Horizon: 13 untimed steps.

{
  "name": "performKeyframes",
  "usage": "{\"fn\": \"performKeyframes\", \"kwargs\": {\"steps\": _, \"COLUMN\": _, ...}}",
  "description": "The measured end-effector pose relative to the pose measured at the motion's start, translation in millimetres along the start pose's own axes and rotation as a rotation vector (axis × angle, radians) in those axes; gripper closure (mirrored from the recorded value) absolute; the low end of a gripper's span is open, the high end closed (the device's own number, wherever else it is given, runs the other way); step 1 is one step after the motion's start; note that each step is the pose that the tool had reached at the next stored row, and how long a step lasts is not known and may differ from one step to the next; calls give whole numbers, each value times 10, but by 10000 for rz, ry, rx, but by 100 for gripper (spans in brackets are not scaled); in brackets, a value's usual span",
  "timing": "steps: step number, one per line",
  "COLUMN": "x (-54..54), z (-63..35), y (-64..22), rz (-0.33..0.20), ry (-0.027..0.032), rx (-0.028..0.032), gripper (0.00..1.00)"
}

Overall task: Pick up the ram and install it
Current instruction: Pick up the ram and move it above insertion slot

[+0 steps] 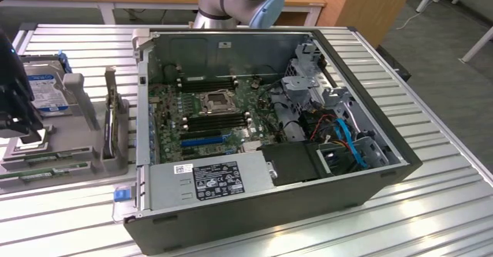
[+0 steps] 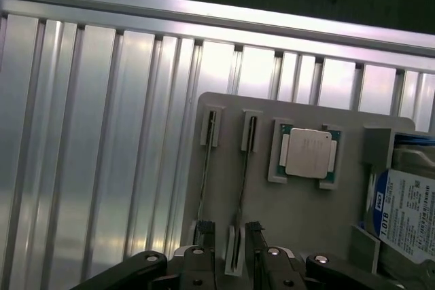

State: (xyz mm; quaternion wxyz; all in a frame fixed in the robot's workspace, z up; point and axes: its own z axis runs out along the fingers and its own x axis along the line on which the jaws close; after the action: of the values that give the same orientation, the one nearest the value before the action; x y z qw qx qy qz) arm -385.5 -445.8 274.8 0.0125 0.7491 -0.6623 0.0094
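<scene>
A: How far along is the task judged to be?

B: Very early. The ram (image 2: 242, 174) is seen standing on edge in its slot of the grey holder (image 2: 306, 215), between a second ram stick (image 2: 204, 174) and the silver processor (image 2: 307, 153). It has not been lifted.

A: And the gripper?

B: The gripper (image 2: 230, 236) is partly open and nothing is gripped. Its fingers (image 2: 255, 232) are set astride one end of the ram, one on each side, and no squeeze on the stick can be made out. The other finger is placed over the end of the second stick.

A: Where is the holder placed relative to the computer?

B: In the exterior view it is found on the slatted aluminium surface (image 1: 431, 211), at about nine o'clock from the open computer case (image 1: 308, 211) and just beside it. A blue-labelled hard drive (image 2: 408, 208) is lodged in the same holder, beyond the processor.

A: Has anything been installed?

B: Nothing, as far as can be told. On the motherboard (image 1: 173, 112), the black memory slots (image 1: 219, 120) at six o'clock from the processor socket (image 1: 216, 101) appear empty.

A: So what is counted as done, and what is left?

B: Only the approach is counted as done, with the gripper lined up over the ram. The grasp, the lift, the carry to the case and the seating in a slot are all left.
</scene>
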Motion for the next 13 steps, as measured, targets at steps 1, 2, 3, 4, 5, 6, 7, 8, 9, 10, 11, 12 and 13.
{"fn": "performKeyframes", "kwargs": {"steps": 1, "x": 0, "z": 20, "y": 0, "rz": 1, "ry": 0, "rx": 0, "gripper": 68}}
{"fn": "performKeyframes", "kwargs": {"steps": 2, "x": -1, "z": 38, "y": 0, "rz": 3, "ry": 0, "rx": 0, "gripper": 68}}
{"fn": "performKeyframes", "kwargs": {"steps": 3, "x": 0, "z": 56, "y": 0, "rz": 6, "ry": 0, "rx": 0, "gripper": 68}}
{"fn": "performKeyframes", "kwargs": {"steps": 4, "x": 18, "z": 73, "y": 3, "rz": 7, "ry": 2, "rx": -3, "gripper": 68}}
{"fn": "performKeyframes", "kwargs": {"steps": 5, "x": 59, "z": 92, "y": 8, "rz": 6, "ry": 1, "rx": -2, "gripper": 68}}
{"fn": "performKeyframes", "kwargs": {"steps": 6, "x": 97, "z": 112, "y": 12, "rz": 5, "ry": 0, "rx": 0, "gripper": 68}}
{"fn": "performKeyframes", "kwargs": {"steps": 7, "x": 108, "z": 131, "y": 14, "rz": 5, "ry": -1, "rx": 2, "gripper": 68}}
{"fn": "performKeyframes", "kwargs": {"steps": 8, "x": 106, "z": 149, "y": 21, "rz": 13, "ry": -1, "rx": 0, "gripper": 68}}
{"fn": "performKeyframes", "kwargs": {"steps": 9, "x": 104, "z": 167, "y": 31, "rz": 26, "ry": 3, "rx": -1, "gripper": 68}}
{"fn": "performKeyframes", "kwargs": {"steps": 10, "x": 95, "z": 185, "y": 49, "rz": 42, "ry": 31, "rx": -6, "gripper": 68}}
{"fn": "performKeyframes", "kwargs": {"steps": 11, "x": 85, "z": 202, "y": 72, "rz": 59, "ry": 71, "rx": -11, "gripper": 68}}
{"fn": "performKeyframes", "kwargs": {"steps": 12, "x": 77, "z": 220, "y": 99, "rz": 74, "ry": 105, "rx": -16, "gripper": 68}}
{"fn": "performKeyframes", "kwargs": {"steps": 13, "x": 70, "z": 238, "y": 129, "rz": 86, "ry": 134, "rx": -20, "gripper": 68}}
